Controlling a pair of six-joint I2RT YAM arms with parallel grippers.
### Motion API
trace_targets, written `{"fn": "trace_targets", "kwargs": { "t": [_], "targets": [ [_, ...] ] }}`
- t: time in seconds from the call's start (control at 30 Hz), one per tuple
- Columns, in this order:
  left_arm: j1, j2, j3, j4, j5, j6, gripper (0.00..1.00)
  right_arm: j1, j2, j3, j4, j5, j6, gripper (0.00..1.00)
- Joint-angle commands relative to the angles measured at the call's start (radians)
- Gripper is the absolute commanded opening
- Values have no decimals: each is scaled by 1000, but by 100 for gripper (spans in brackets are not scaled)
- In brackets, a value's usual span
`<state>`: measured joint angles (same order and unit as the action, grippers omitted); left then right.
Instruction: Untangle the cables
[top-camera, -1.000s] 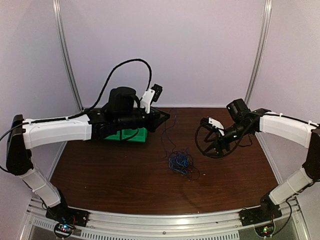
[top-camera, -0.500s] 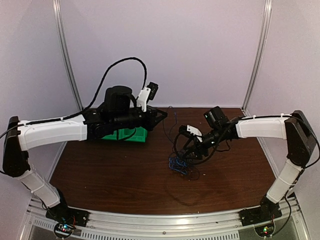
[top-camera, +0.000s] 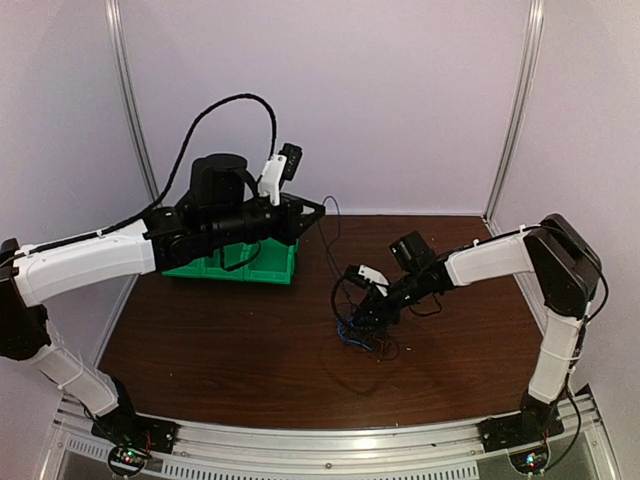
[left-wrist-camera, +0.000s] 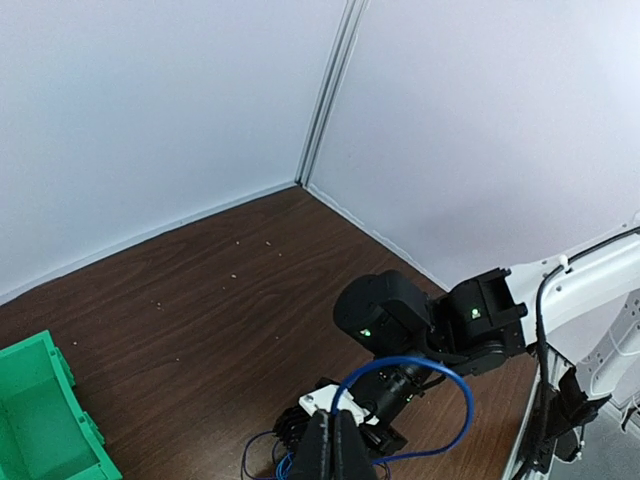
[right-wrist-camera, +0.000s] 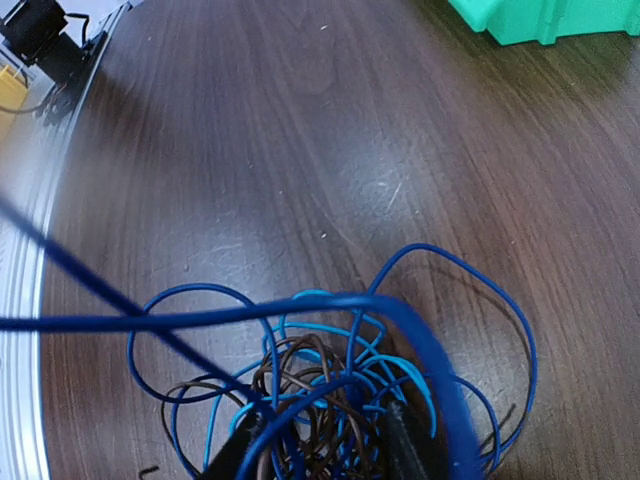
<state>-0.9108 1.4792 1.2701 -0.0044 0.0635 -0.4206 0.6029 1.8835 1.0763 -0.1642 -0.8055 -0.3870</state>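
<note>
Top external view is showing the cables (top-camera: 361, 330) lying as a small knot of blue and dark wire on the brown counter (top-camera: 210, 345), near its middle and well apart from the green bin (top-camera: 238, 264) at the back left. The left pincer (top-camera: 314, 214) is hanging high above the counter near the bin, clamped tight on a blue strand (left-wrist-camera: 404, 359). That strand is looping out from its closed tips in the left wrist view and trailing down to the knot. The right pincer (top-camera: 363, 317) is reaching down onto the knot itself. In the right wrist view its two fingers (right-wrist-camera: 398, 445) are standing a narrow way apart, straddling the dark and pale blue coils. Whether they are pressing on any wire yet cannot be told, since the gap between them is plainly showing.

The step in hand looks like pinning the bundle with the right arm while the left arm is holding one strand up. The next move probably calls for the right fingers to close on the coils, not on the raised strand. Then the left arm can draw its strand away slowly, because a quick pull could tighten the knot or drag the whole bundle along.
</note>
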Motion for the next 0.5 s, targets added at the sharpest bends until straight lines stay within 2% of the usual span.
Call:
{"fn": "trace_targets", "kwargs": {
  "t": [0.0, 0.2, 0.47],
  "targets": [
    [3, -85, 86, -36, -117, 36, 0, 5, -12, 9, 55, 78, 50, 33],
    [6, -213, 120, -45, -308, 94, 0, -28, -40, -6, 23, 114, 56, 29],
    [6, -334, 260, -122, -490, 232, 0, -179, -102, -22, -20, 129, 62, 26]
  ]
}}
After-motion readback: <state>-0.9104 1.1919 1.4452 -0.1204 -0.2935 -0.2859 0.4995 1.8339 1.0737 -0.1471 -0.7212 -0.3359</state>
